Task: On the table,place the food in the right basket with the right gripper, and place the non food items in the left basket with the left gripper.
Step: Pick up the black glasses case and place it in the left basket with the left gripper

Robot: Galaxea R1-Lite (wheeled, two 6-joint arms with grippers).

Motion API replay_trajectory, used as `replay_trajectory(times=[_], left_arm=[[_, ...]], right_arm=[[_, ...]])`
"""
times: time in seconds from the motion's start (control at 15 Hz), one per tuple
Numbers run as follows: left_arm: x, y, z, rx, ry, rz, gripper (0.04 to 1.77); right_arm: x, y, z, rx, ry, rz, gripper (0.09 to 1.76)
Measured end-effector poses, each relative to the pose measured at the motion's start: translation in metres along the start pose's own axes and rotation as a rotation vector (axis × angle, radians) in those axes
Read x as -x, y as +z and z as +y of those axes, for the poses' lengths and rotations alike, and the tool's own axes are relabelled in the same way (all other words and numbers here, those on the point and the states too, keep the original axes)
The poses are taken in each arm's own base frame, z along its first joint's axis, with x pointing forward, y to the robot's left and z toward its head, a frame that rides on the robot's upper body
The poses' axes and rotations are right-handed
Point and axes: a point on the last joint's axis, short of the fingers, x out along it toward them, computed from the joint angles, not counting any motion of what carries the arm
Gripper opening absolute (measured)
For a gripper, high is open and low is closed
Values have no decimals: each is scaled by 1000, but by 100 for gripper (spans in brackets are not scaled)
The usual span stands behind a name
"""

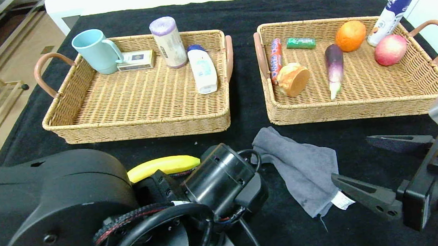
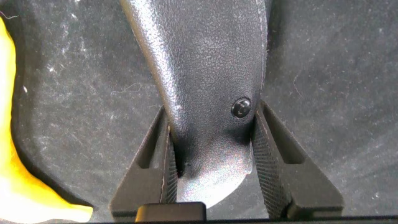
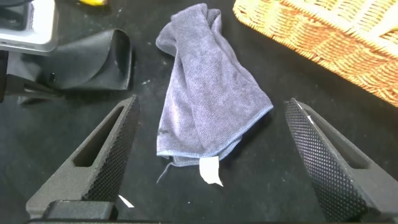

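We have the left pincer (image 2: 211, 180) clamped on a black leather case beside the banana (image 1: 163, 166) on the desk; next we lift it to the left basket (image 1: 140, 124); right pincer (image 3: 217, 162) gapes over the cloth (image 3: 205, 99)

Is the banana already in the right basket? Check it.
No, the banana lies on the black table in front of the left basket, beside the left arm.

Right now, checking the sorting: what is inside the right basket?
Candy roll, green packet, bun, eggplant, orange, apple and a purple-capped bottle leaning in the far corner. The basket's near wall hides a strip of floor.
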Motion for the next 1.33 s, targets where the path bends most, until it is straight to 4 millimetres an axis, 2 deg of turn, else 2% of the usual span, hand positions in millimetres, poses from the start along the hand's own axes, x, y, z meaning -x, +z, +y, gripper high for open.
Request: replay_trajectory(times=[0.27,0.6,1.07,1.33], left_arm=[[10,-3,2,1,-1,-21,77],[33,-14,13,33,18,-75,76],[71,-29,35,110,28,-177,75],[85,-34,45,142,36,-224,75]], right_arm=[[11,7,3,-2,27,-50,171],[31,20,0,-12,31,-133,171],[33,22,-1,-16,24,-142,171],[29,19,-2,-16,16,-127,171]])
